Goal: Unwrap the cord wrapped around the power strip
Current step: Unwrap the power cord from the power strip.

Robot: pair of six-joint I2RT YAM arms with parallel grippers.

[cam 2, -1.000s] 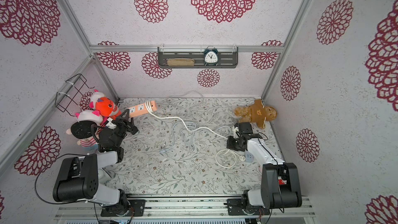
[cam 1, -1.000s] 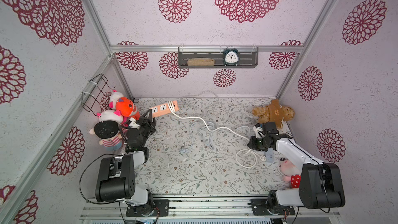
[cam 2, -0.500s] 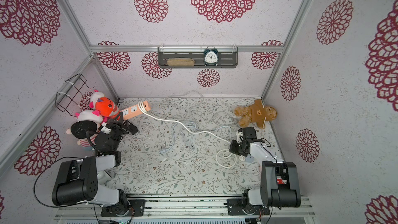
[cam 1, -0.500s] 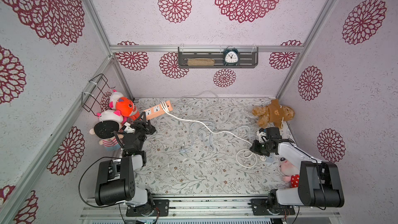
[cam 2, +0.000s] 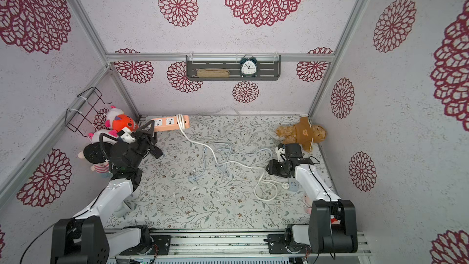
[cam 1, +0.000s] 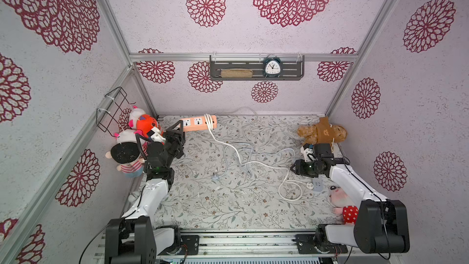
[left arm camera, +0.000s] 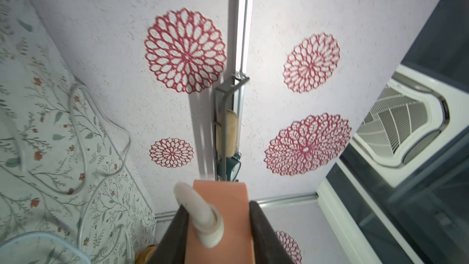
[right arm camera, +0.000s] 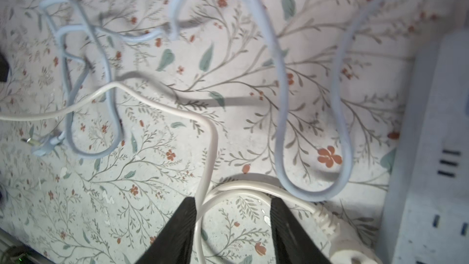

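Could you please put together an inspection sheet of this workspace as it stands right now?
Surface: floral mat, partly covered by cables.
Job's things: orange power strip held up above the mat; white cord looped around its far end, the rest trailing across the mat.
Clutter: brown teddy bear; plush toys by the left wall; white power strip near the right arm.
Grippers: left gripper shut on the orange power strip; right gripper open, white cord running between its jaws.
Cables: pale blue cable loose mid-mat, with its plug.
Surroundings: shelf holding an alarm clock and a tan pouch; wire basket on the left wall.
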